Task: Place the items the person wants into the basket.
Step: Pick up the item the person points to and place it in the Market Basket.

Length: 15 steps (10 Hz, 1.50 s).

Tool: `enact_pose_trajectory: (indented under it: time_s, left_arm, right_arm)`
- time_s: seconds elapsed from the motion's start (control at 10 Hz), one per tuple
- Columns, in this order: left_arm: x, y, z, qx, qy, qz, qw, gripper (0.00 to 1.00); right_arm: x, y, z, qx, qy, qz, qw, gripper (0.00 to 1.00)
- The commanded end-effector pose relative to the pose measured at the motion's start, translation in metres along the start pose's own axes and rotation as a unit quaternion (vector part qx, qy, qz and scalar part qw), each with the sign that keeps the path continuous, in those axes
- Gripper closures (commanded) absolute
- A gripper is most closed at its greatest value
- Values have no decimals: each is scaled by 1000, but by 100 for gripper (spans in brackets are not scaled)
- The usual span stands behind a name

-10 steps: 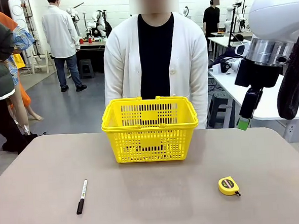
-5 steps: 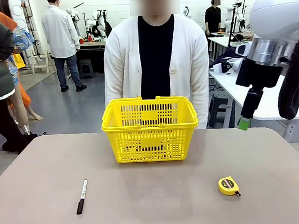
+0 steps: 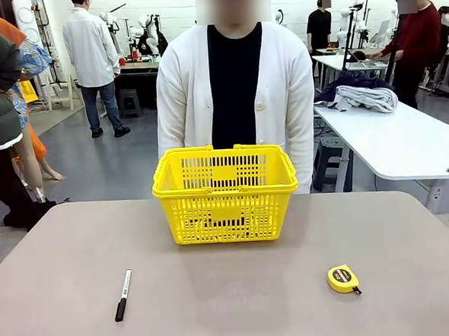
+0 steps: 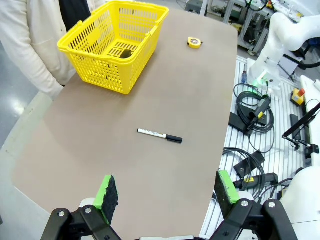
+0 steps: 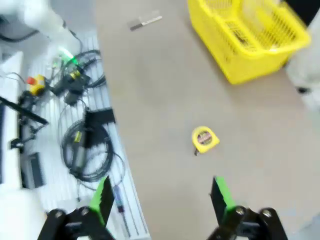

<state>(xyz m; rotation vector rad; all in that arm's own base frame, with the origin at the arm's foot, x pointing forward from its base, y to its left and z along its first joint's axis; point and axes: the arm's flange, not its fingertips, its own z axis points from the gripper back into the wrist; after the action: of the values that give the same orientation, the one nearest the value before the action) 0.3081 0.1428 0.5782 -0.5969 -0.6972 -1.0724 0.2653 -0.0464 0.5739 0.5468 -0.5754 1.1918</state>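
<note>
front level, wrists high, sharing basket [image 3: 225,192]

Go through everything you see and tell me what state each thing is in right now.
Basket: upright, handles folded down, a dark item inside.
Marker: lying flat on the table, untouched.
Tape measure: lying on the table, untouched.
Left gripper: open, empty, above the table.
Right gripper: open, empty, above the table.

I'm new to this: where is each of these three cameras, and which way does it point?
Front: fixed at the robot's side of the table, facing the person behind the basket.
Left wrist: high over the table, looking down past the open left gripper at the marker.
Right wrist: looking down past the open right gripper at the tape measure.
All three share the basket.
</note>
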Motion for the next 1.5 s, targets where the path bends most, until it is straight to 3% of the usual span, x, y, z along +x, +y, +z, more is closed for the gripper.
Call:
enact_pose_trajectory:
  time_s: [0.0, 0.2, 0.4, 1.0, 1.1, 1.4]
  left_arm:
    - [-1, 0, 0, -1, -9, -10, 1000, 0]
    - [-1, 0, 0, -1, -9, -10, 1000, 0]
    - [-1, 0, 0, -1, -9, -10, 1000, 0]
    - [-1, 0, 0, -1, -9, -10, 1000, 0]
    - [-1, 0, 0, -1, -9, -10, 1000, 0]
    - [-1, 0, 0, -1, -9, -10, 1000, 0]
  right_arm:
    - [-42, -24, 27, 82, -97, 8, 992, 0]
    - [-73, -47, 60, 98, -173, -1, 980, 0]
    - [-90, -56, 76, 98, -210, 8, 973, 0]
    - [-87, -56, 69, 3, -156, -36, 987, 0]
    - [-95, -64, 81, 35, -172, -39, 984, 0]
    - [-95, -64, 81, 35, -172, -39, 984, 0]
